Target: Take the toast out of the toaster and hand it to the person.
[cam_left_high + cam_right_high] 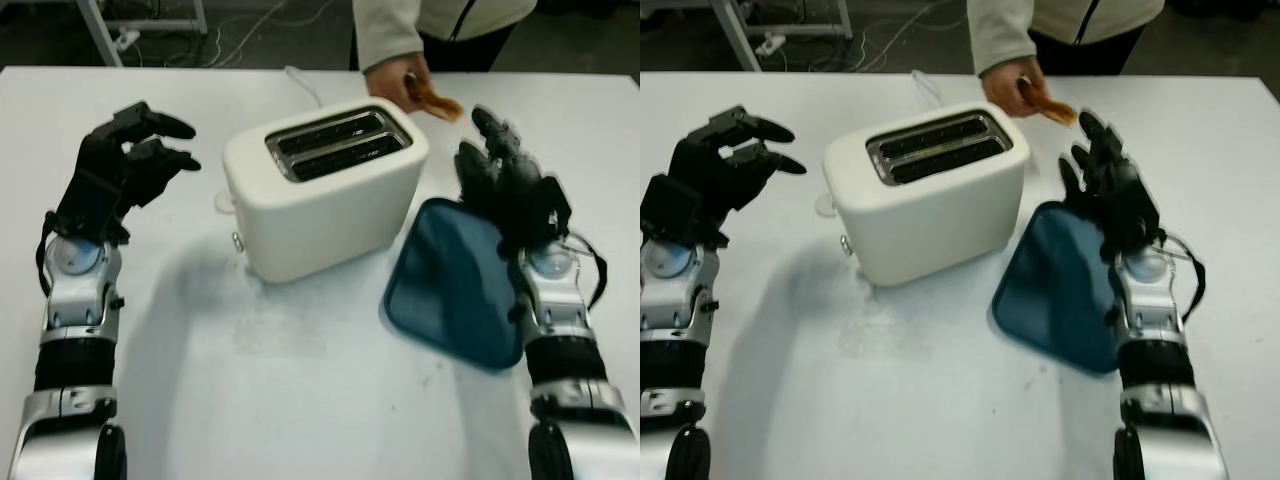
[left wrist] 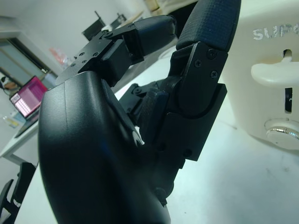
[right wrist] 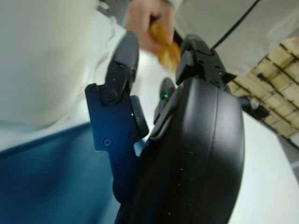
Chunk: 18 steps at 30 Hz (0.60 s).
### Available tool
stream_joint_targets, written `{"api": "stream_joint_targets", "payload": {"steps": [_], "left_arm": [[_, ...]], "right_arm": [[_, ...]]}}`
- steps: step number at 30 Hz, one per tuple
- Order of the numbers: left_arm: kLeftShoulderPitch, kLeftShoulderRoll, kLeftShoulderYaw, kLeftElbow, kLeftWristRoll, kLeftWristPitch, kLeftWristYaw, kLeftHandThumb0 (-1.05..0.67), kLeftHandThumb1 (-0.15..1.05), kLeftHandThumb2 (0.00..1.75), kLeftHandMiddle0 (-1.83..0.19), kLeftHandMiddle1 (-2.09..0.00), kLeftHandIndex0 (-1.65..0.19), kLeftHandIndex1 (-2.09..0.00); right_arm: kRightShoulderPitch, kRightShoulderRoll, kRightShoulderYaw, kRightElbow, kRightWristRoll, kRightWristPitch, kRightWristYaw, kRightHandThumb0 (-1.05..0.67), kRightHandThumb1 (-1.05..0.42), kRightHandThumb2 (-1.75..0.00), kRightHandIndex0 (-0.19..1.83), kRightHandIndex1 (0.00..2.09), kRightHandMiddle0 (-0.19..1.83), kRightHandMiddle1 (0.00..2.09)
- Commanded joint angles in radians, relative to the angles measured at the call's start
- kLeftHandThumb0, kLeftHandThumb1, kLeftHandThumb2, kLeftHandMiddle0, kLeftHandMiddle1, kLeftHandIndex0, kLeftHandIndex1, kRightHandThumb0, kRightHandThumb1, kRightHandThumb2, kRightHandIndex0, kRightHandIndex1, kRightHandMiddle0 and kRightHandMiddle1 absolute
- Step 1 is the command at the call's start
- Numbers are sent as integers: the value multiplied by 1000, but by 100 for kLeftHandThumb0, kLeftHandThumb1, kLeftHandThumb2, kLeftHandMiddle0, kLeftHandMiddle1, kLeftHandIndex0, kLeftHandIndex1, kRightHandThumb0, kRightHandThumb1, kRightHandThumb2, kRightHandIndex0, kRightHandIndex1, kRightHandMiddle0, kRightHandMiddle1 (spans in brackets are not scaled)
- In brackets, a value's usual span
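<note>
White tabletop [image 1: 300,400] is left bare in front of the cream toaster [image 1: 325,190], whose two slots are seen dark. The toast [image 1: 437,102] is held in the person's hand [image 1: 397,80] at the far edge. The right hand [image 1: 505,170] is raised open over the blue tray [image 1: 450,290], holding nothing. The left hand [image 1: 135,150] is curled, gripping nothing, left of the toaster.
</note>
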Motion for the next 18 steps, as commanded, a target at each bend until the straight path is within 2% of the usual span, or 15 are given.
{"api": "stream_joint_targets", "payload": {"steps": [1,4,8,10,12,18], "left_arm": [[14,-7,10,-6,-10,1,11,-105,92,4,-90,-94,-72,-101],[21,-9,13,-4,-5,-6,22,-105,92,3,-91,-94,-72,-101],[26,-11,28,28,-6,-36,35,-105,92,6,-88,-96,-71,-103],[38,-17,35,26,-2,-35,55,-105,92,6,-86,-101,-70,-107],[59,-27,39,24,3,-44,75,-105,92,9,-82,-107,-68,-112],[153,-94,35,7,5,-88,123,-105,92,11,-58,-135,-50,-135]], "right_arm": [[37,8,-4,-79,18,40,-3,-60,-92,-18,0,0,0,0],[92,4,11,-177,-20,79,-28,-65,-92,-20,0,0,0,0],[162,15,42,-278,-74,112,-57,-61,-92,-49,0,0,0,0],[212,59,15,-408,92,263,-12,-61,-92,-60,0,0,0,0],[263,83,1,-529,191,377,-7,-65,-92,-71,0,0,0,0],[370,139,21,-769,213,517,-103,-65,-92,-84,0,0,1,0]]}}
